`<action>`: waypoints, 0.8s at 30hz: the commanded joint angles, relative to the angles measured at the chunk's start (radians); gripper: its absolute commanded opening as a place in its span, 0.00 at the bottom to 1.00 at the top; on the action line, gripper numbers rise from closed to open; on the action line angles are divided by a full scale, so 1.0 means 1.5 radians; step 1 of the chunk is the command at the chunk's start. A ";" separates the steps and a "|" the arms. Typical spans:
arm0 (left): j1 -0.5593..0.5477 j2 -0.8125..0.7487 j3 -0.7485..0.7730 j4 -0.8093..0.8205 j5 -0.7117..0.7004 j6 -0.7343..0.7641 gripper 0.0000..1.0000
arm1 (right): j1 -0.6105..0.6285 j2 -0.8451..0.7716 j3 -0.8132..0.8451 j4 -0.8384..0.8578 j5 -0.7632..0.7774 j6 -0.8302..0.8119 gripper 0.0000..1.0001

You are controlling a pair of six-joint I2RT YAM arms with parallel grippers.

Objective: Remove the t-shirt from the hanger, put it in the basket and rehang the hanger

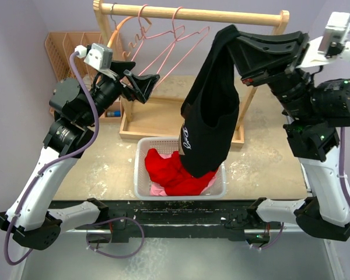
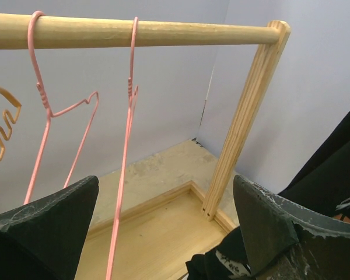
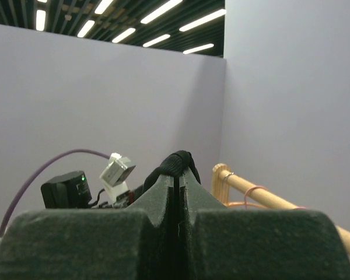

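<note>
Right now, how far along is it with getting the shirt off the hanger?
Done: the black t-shirt is off; the pink hangers hang bare. In hand: the right pincer is shut on its top, hem dangling into the white basket. The left pincer is open, empty. Remaining: probably just letting it drop.

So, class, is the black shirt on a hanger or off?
Off. The shirt hangs from the right jaws, shut on it, over the basket; both pink hangers are bare.

Top view: overhead from rear, looking down. Wrist views: close, the right one angled upward. All share wooden rail (image 1: 192,13).
</note>
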 commanded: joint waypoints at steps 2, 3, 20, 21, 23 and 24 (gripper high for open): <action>0.003 -0.021 -0.010 0.014 -0.024 0.013 0.99 | 0.004 0.003 -0.024 0.066 -0.042 0.053 0.00; 0.003 -0.021 -0.011 0.013 -0.028 0.014 0.99 | 0.003 0.007 -0.014 0.062 -0.044 0.057 0.00; 0.003 -0.014 -0.023 0.012 -0.048 0.020 0.99 | 0.003 0.027 0.117 0.048 -0.108 0.089 0.00; 0.003 -0.014 -0.025 0.012 -0.049 0.020 0.99 | 0.003 0.024 0.109 0.050 -0.109 0.091 0.00; 0.003 -0.015 -0.029 0.012 -0.052 0.020 0.99 | 0.003 0.018 0.087 0.053 -0.111 0.101 0.00; 0.003 -0.017 -0.032 0.012 -0.054 0.019 0.99 | 0.003 0.015 0.074 0.055 -0.116 0.108 0.00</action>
